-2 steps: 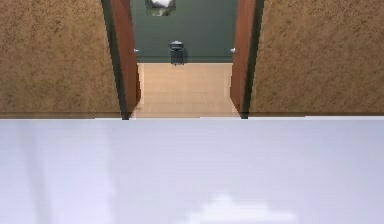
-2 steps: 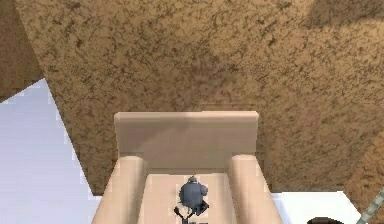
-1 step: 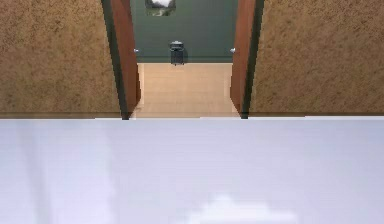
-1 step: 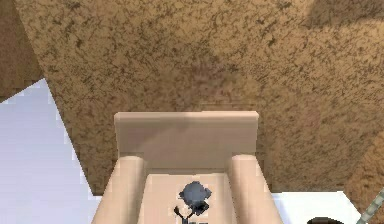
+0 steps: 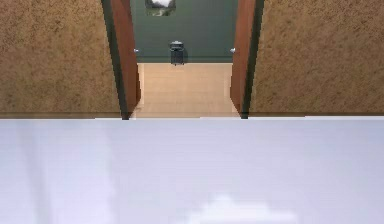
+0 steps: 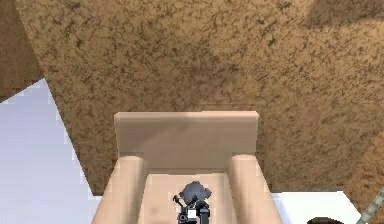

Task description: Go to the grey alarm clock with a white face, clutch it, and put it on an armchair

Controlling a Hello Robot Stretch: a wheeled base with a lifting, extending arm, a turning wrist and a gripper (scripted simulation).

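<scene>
A beige armchair [image 6: 186, 135] stands with its back against a brown textured wall [image 6: 200, 55] in the arm side view, low in the middle. Over its seat, at the bottom edge, sits a dark shape with small white marks that I take for my gripper [image 6: 189, 210]. A grey rounded blob [image 6: 194, 190], perhaps the alarm clock, lies at its far end against the seat cushion. I cannot tell whether the gripper holds it or whether it rests on the seat.
In the forward view a doorway [image 5: 185, 85] with red-brown jambs opens between brown walls onto a tan floor. A small dark object [image 5: 178, 52] stands by the green far wall. White floor [image 5: 190, 170] lies in front. A dark shape [image 6: 326, 219] touches the arm side view's bottom right.
</scene>
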